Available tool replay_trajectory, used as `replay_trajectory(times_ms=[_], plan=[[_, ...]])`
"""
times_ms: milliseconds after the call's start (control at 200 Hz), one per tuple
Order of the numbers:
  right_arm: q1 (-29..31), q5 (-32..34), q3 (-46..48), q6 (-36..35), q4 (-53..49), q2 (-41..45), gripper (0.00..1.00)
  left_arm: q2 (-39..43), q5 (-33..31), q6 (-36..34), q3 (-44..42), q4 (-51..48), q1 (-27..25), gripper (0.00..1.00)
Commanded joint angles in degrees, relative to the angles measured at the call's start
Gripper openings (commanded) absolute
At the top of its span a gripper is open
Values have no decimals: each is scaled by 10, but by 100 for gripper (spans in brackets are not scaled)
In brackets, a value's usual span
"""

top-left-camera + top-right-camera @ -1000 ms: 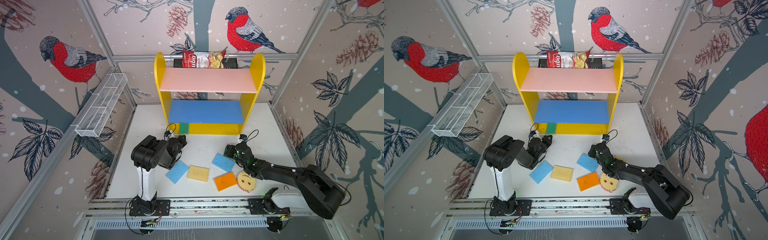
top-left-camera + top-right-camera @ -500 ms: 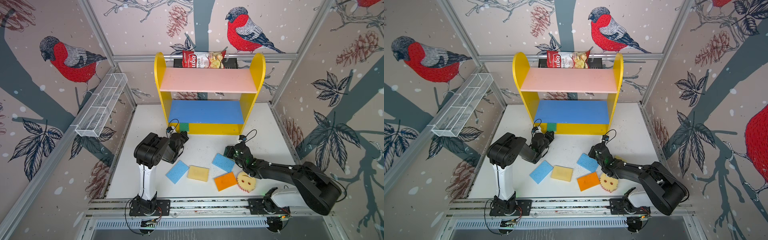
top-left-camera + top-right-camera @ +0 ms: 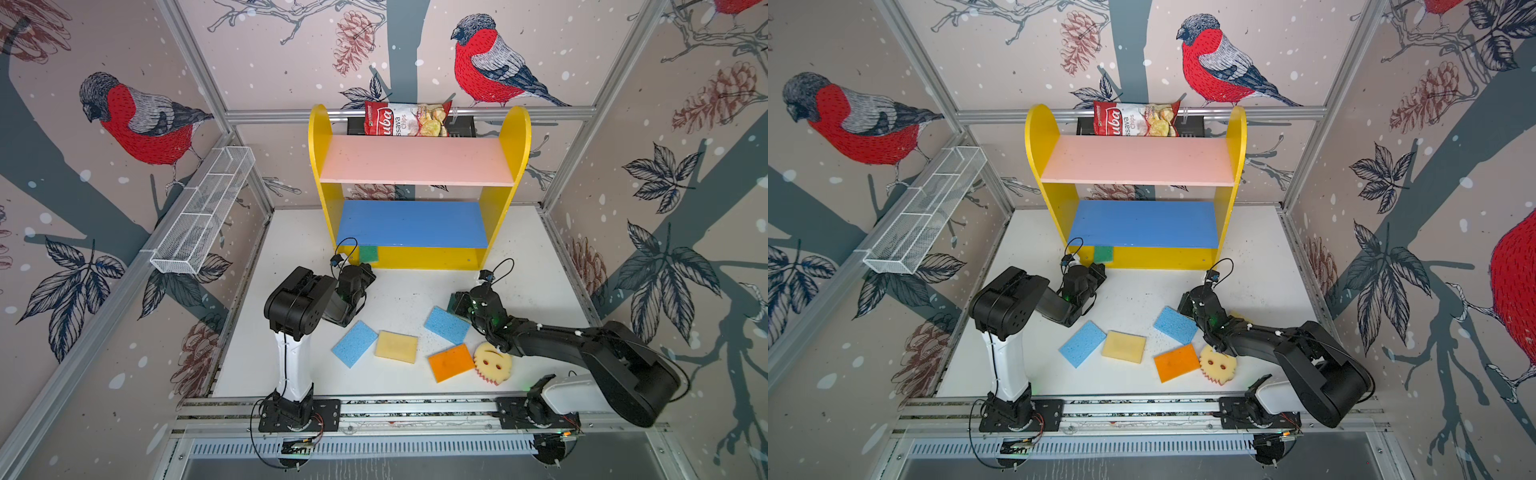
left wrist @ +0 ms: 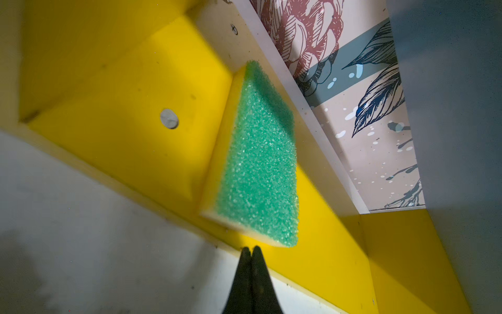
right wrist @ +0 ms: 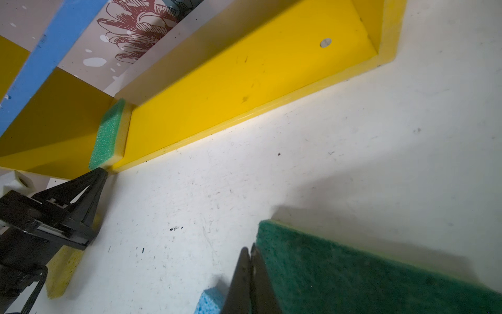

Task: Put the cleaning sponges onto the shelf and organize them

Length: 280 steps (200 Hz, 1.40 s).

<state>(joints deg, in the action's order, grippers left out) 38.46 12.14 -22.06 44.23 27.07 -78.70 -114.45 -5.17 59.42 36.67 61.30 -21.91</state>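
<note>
The left gripper has advanced across the worktop toward the bottom of the shelf, step by step over the last second. Its jaws, pressed together, now meet the near corner of the green-topped sponge lying there. A second ago they were already close to it. That sponge seems to sit slightly deeper in the shelf than before. The right arm has drawn its elbow a little toward the middle.

Green-topped yellow sponge; pink, blue, yellow shelf; bullfinch-patterned walls
</note>
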Motion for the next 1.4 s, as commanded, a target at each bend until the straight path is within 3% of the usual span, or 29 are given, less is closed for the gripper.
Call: replay_trajectory(times_ms=[0,200,595,910,1096,1276,1396], plan=[[0,-5,-3,-8,17,-1,0,2,-14,-18,-2,-31,1,0],[0,-8,-1,-14,13,8,0,17,-10,-24,-9,-35,2,0],[58,58,-12,-35,-35,58,0,181,-44,-60,-134,-66,18,0],[80,93,8,-51,-78,103,5,404,-95,-128,-160,-256,39,0],[93,94,4,-65,-72,78,8,431,-39,-142,-143,-313,40,0],[102,80,-17,-63,-51,31,7,358,97,-123,-151,-187,40,0],[104,71,-34,-58,-46,14,7,287,141,-102,-118,-131,39,0]])
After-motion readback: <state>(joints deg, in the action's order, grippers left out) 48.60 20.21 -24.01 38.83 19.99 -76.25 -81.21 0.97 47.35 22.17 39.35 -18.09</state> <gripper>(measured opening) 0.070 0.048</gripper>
